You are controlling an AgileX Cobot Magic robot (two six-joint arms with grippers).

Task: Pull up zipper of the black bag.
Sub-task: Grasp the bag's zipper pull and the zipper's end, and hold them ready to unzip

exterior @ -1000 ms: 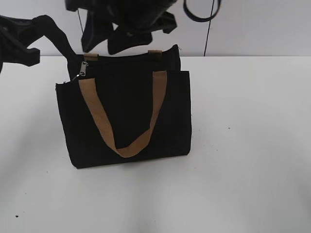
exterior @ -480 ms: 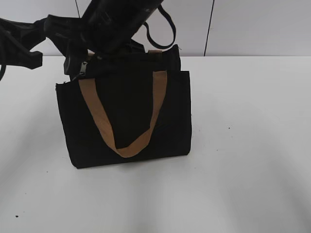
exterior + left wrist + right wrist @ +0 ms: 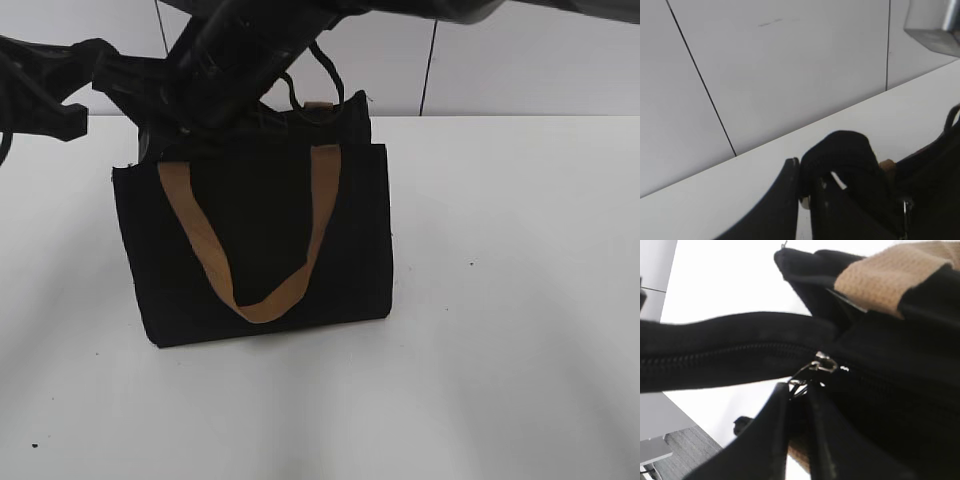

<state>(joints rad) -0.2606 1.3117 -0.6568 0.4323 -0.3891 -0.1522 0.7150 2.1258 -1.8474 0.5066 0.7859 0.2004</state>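
Observation:
The black bag (image 3: 260,240) stands upright on the white table, its tan handle (image 3: 200,235) hanging down the front. My left gripper (image 3: 805,172) is shut on a fold of black fabric (image 3: 845,150) at the bag's top left end. My right gripper (image 3: 797,390) is closing on the small silver zipper pull (image 3: 812,371), which sits on the black zipper track (image 3: 715,357). In the exterior view the right arm (image 3: 240,50) reaches across from the upper right and hides the pull and its own fingertips.
The white table (image 3: 500,300) spreads around the bag, with a pale panelled wall (image 3: 520,50) behind it. A tan strap tab (image 3: 318,106) shows at the bag's top edge. The left arm (image 3: 40,90) comes in from the upper left.
My right arm has come down from above onto the bag's top left end, and now covers the zipper pull that showed there. The bag's top left corner has shifted slightly left.

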